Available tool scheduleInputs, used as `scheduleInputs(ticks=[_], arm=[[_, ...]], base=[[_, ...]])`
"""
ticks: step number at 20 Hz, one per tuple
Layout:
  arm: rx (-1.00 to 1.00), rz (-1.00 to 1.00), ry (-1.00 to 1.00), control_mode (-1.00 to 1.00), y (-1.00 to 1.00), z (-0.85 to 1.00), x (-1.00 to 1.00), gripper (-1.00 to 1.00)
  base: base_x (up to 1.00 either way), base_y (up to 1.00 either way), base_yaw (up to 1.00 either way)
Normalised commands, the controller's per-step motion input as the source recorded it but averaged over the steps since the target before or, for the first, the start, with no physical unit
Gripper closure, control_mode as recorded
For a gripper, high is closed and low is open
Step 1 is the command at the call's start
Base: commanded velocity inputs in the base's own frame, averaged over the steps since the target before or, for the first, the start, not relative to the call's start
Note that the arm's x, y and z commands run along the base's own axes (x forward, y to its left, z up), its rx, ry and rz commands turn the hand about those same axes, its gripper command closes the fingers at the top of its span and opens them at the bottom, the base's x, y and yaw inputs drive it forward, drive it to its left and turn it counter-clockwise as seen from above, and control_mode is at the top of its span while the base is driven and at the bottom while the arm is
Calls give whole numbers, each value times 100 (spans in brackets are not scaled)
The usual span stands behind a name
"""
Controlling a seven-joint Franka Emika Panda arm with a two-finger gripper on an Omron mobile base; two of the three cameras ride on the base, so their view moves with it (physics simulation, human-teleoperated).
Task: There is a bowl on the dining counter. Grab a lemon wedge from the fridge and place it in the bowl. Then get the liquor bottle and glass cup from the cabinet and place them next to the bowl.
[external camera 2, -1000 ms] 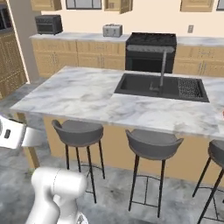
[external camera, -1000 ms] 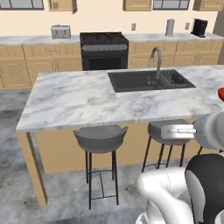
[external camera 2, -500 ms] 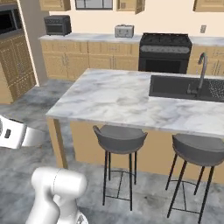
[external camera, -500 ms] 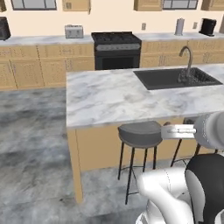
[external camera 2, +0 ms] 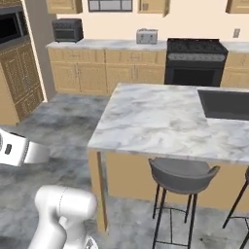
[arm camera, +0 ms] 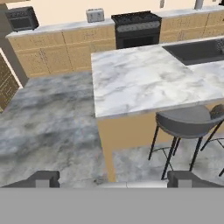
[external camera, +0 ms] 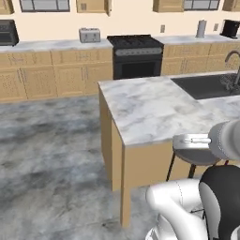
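tap [external camera: 233, 60] in left base view

Dining counter [external camera 2: 160, 119]: white-grey marble, black sink at far end, stool beneath.

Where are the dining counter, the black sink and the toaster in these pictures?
dining counter [external camera 2: 155, 121]: right base view, bare marbled top.
black sink [arm camera: 197, 50]: hand view, basin floor.
toaster [external camera: 89, 35]: left base view, front face.
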Motion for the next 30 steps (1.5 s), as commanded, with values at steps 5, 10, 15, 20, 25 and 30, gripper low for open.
scheduleInputs(ticks=[5,10,15,20,25,30], arm=[[0,0,0,100,0,0,0,-100],[0,0,0,100,0,0,0,-100],[0,0,0,100,0,0,0,-100],[0,0,0,100,0,0,0,-100],[0,0,0,100,0,0,0,-100],[0,0,0,100,0,0,0,-100]], base=[[85,100,-17],[88,100,-16],[97,100,-18],[100,84,-23],[100,63,-22],[100,34,-16]])
